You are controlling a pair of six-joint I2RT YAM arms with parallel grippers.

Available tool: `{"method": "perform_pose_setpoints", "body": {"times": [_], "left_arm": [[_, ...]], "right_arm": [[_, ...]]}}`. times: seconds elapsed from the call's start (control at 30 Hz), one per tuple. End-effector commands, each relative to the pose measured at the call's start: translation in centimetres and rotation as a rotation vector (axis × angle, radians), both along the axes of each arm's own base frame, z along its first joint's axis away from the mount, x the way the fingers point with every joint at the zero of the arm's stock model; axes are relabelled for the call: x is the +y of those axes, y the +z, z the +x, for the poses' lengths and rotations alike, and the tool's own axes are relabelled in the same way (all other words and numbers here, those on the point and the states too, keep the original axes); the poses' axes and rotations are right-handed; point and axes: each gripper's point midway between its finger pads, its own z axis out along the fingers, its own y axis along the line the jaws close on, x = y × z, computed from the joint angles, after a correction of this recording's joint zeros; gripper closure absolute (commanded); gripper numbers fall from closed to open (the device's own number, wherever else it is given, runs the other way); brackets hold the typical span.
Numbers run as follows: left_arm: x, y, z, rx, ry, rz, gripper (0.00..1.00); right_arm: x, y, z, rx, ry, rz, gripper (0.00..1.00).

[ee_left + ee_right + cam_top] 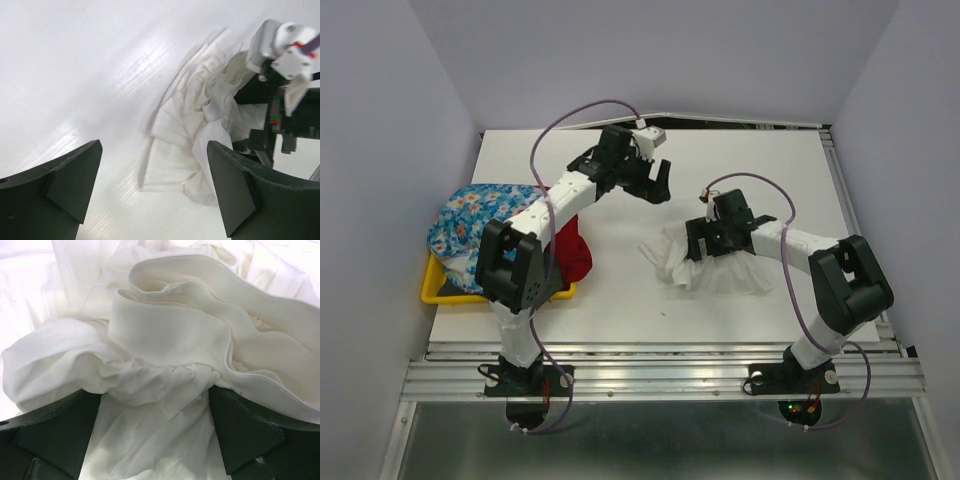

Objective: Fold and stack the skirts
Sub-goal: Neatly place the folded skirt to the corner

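White thin skirt [720,278], crumpled, limp, light; its firmer waistband [190,335] looks the best hold. Over the skirt the right gripper [155,410] stands wide; beside it hangs the left gripper [152,185], wide, empty.

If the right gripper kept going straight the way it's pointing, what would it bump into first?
The white skirt. The right gripper is open, and the skirt's bunched cloth lies right in front of it, so it would probably hit that almost at once.
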Motion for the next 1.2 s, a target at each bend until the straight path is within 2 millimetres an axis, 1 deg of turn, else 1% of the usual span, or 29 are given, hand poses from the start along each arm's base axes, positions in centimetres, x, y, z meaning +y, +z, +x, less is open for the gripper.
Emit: {"method": "perform_pose_setpoints", "body": {"times": [0.0,0.03,0.07,0.1,0.13,0.2,0.23,0.27,0.3,0.33,0.37,0.43,0.47,0.5,0.53,0.57,0.6,0.63,0.7,0.73,0.8,0.83,0.93,0.97,1.0,1.03,1.1,1.13,1.17], "left_arm": [[3.1,8.6,0.1,-0.23,0.026,-0.001,0.01],[3.9,10.1,-0.3,-0.267,0.037,0.004,0.01],[4.6,10.7,-0.6,-0.284,0.046,0.013,0.01],[5.1,11.1,-0.8,-0.298,0.05,0.022,0.01],[6.0,12.0,-1.3,-0.335,0.053,0.036,0.01],[6.8,12.5,-2.1,-0.355,0.039,0.054,0.01],[7.4,12.9,-2.7,-0.381,0.031,0.067,0.01],[7.8,13.0,-3.4,-0.387,0.026,0.072,0.01],[8.0,13.0,-3.7,-0.39,0.021,0.077,0.01],[8.4,12.9,-3.9,-0.393,0.022,0.084,0.01],[8.8,12.8,-4.2,-0.394,0.024,0.085,0.01],[9.1,12.6,-4.5,-0.395,0.024,0.09,0.01],[9.4,12.5,-4.5,-0.393,0.027,0.092,0.01],[9.6,12.3,-4.6,-0.388,0.026,0.092,0.01],[9.7,12.0,-4.9,-0.38,0.022,0.091,0.01],[9.8,11.7,-4.9,-0.372,0.017,0.091,0.01],[10.1,11.4,-5.0,-0.36,0.018,0.096,0.01],[10.1,11.0,-5.2,-0.35,0.012,0.097,0.01],[10.4,10.4,-5.3,-0.334,0.008,0.102,0.01],[10.6,10.1,-5.2,-0.33,0.01,0.106,0.01],[10.9,9.7,-4.9,-0.32,0.02,0.112,0.01],[11.1,9.4,-4.6,-0.31,0.027,0.117,0.01],[11.7,8.8,-4.0,-0.291,0.039,0.126,0.01],[11.9,8.7,-3.9,-0.287,0.042,0.13,0.01],[12.1,8.6,-3.8,-0.285,0.049,0.133,0.01],[12.6,8.6,-3.4,-0.281,0.065,0.135,0.01],[13.2,8.7,-2.9,-0.281,0.092,0.128,0.01],[13.5,9.0,-2.5,-0.284,0.112,0.122,0.01],[14.4,9.5,-1.8,-0.285,0.161,0.108,0.01]], "right_arm": [[-1.6,-1.5,1.4,-0.001,-0.081,-0.079,0.05],[-1.8,-1.9,1.7,0.006,-0.073,-0.087,0.03],[-2.1,-2.0,2.1,0.007,-0.071,-0.091,0.03],[-3.1,-2.2,2.7,0.006,-0.084,-0.098,0.02],[-3.7,-2.7,3.0,0.013,-0.062,-0.112,0.0],[-4.9,-2.5,4.3,0.003,-0.049,-0.115,0.0],[-6.6,-2.6,4.7,0.02,-0.051,-0.119,0.0],[-7.1,-2.5,5.8,0.013,-0.023,-0.118,0.0],[-9.2,-2.7,6.1,0.038,-0.048,-0.122,0.0],[-10.3,-3.5,6.5,0.054,-0.028,-0.14,0.0],[-11.1,-2.8,7.7,0.042,-0.021,-0.138,0.0],[-13.1,-2.9,9.2,0.031,-0.013,-0.15,0.0],[-15.3,-3.2,10.0,0.024,-0.001,-0.171,0.0],[-16.2,-4.5,10.3,0.054,0.014,-0.176,0.0],[-17.1,-3.8,11.7,0.049,0.02,-0.179,0.0],[-18.2,-4.0,12.4,0.044,0.047,-0.201,0.0],[-19.9,-5.5,12.6,0.076,0.04,-0.2,0.0],[-20.7,-4.6,14.4,0.043,0.043,-0.203,0.0],[-23.0,-4.8,16.0,0.022,0.036,-0.223,0.0],[-23.9,-5.2,17.7,0.021,0.023,-0.233,0.0],[-24.8,-5.6,19.4,0.017,0.006,-0.238,0.0],[-26.0,-6.0,20.8,0.011,-0.017,-0.247,0.0],[-26.9,-6.2,22.4,-0.006,-0.04,-0.255,0.0],[-26.9,-6.9,22.7,0.002,-0.037,-0.251,0.0],[-27.1,-6.2,23.6,-0.023,-0.042,-0.255,0.0],[-27.1,-6.2,23.8,-0.026,-0.045,-0.252,0.0],[-27.2,-5.1,24.5,-0.05,-0.057,-0.252,0.0],[-27.3,-3.9,25.1,-0.08,-0.062,-0.257,0.0],[-27.4,-1.8,25.7,-0.117,-0.074,-0.261,0.0]]}}
